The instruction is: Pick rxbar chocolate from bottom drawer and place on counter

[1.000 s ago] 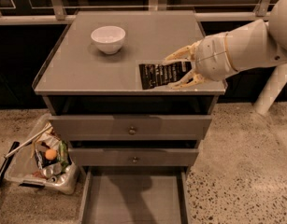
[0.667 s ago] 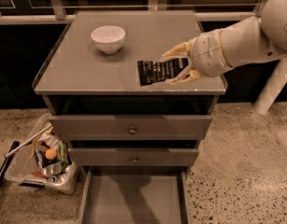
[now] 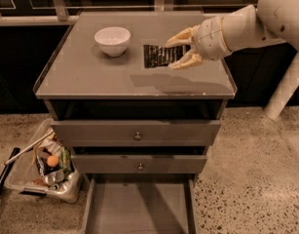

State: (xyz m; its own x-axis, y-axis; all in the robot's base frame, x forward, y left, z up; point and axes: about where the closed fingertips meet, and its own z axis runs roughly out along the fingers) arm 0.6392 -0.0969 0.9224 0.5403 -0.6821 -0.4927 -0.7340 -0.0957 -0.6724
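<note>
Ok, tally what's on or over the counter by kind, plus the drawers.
White bowl: 1, on the counter
rxbar chocolate: 1, held over the counter in the tool
Drawers: 3, the bottom drawer pulled out
Total: 5

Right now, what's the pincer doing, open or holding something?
Pincer: closed on the rxbar chocolate, above the counter.
</note>
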